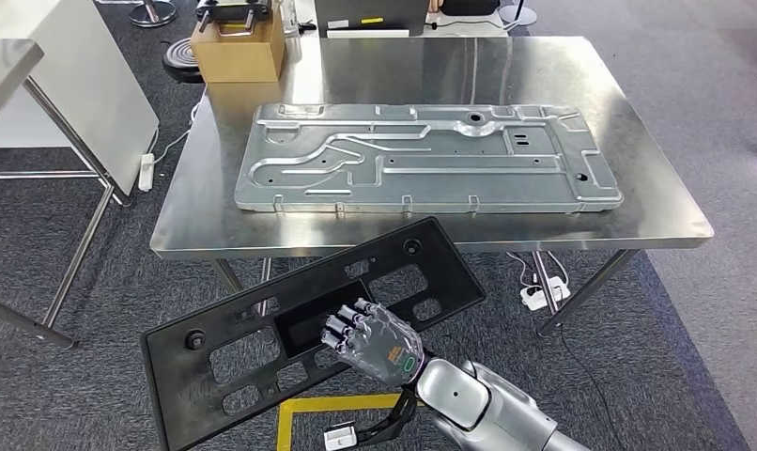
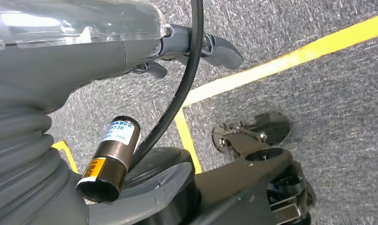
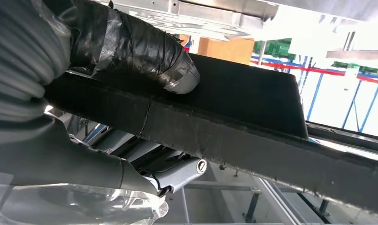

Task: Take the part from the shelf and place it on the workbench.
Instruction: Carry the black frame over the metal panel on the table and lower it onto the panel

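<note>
A long black plastic panel [image 1: 262, 329] with several cut-outs hangs tilted in front of the steel workbench [image 1: 638, 160], below its front edge. My right hand [image 1: 375, 340] grips the panel near its middle, fingers over the top face. In the right wrist view the taped thumb [image 3: 145, 51] presses on the panel's black edge [image 3: 234, 126] and the fingers [image 3: 177, 171] close under it. My left hand [image 2: 196, 47] hangs over the grey carpet with its fingers curled and nothing in them.
A large embossed metal sheet [image 1: 422, 155] covers much of the workbench. A cardboard box [image 1: 239, 47] stands at its far left corner. A second table's legs [image 1: 74, 244] stand to the left. Yellow tape [image 1: 337, 406] marks the carpet. A power strip [image 1: 542, 296] lies under the bench.
</note>
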`<action>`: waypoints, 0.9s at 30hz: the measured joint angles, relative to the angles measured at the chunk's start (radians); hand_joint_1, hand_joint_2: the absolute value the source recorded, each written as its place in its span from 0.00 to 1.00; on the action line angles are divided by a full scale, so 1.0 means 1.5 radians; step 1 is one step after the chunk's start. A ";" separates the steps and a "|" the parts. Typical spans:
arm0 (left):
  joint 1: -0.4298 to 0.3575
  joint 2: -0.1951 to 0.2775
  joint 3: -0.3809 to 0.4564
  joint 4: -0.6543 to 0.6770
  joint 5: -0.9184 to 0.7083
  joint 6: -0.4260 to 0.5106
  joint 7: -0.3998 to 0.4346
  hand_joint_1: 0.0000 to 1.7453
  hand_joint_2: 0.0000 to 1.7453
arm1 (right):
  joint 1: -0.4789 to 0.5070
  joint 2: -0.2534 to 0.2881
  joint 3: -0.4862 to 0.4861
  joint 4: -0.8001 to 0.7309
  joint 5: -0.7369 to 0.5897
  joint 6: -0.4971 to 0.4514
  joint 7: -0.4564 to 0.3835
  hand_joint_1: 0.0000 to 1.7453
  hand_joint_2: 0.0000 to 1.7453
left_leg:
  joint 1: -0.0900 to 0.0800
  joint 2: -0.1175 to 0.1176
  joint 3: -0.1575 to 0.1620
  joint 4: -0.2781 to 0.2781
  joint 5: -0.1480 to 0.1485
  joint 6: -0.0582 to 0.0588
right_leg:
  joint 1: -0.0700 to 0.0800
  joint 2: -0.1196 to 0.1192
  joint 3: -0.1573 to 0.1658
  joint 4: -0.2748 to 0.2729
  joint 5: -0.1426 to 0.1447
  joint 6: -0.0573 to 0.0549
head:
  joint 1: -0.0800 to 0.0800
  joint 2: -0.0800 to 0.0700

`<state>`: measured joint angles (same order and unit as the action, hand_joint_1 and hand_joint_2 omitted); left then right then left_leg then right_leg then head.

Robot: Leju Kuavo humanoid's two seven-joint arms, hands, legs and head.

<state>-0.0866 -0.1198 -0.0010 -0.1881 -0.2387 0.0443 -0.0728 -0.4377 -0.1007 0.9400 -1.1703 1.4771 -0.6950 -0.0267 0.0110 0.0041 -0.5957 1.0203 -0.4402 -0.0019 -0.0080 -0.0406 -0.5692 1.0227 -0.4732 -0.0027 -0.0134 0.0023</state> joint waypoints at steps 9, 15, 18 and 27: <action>0.000 0.000 0.014 0.000 0.018 0.006 0.033 0.00 1.00 | -0.004 0.000 0.000 0.003 0.010 0.000 0.010 1.00 1.00 | -0.001 0.000 0.000 0.001 0.000 0.005 | -0.001 0.000 0.001 -0.003 0.002 0.010 | 0.000 0.000; 0.000 0.000 0.023 0.000 0.021 0.007 0.045 0.00 1.00 | -0.011 0.000 -0.001 0.004 0.016 0.000 0.020 1.00 1.00 | -0.001 0.000 0.000 0.001 0.001 0.006 | 0.000 0.000 0.000 -0.002 0.003 0.011 | 0.000 0.000; 0.000 0.000 0.025 0.000 0.019 0.007 0.045 0.00 1.00 | -0.012 0.000 -0.003 0.004 0.017 0.000 0.022 1.00 1.00 | -0.002 0.000 -0.001 0.002 0.001 0.006 | -0.001 0.000 0.000 -0.002 0.003 0.011 | 0.000 0.000; 0.001 -0.001 0.028 0.000 0.012 0.006 0.043 0.00 1.00 | -0.013 0.002 -0.005 0.006 0.017 0.000 0.022 1.00 1.00 | 0.000 -0.001 0.002 -0.008 0.005 0.019 | -0.005 0.004 -0.001 0.001 -0.001 0.023 | 0.000 0.000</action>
<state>-0.0855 -0.1205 0.0408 -0.1881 -0.2206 0.0532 -0.0081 -0.4570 -0.0979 0.9326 -1.1614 1.5021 -0.6952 0.0063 0.0109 0.0023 -0.5923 1.0084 -0.4328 0.0266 -0.0161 -0.0349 -0.5705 1.0236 -0.4747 0.0311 -0.0133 0.0023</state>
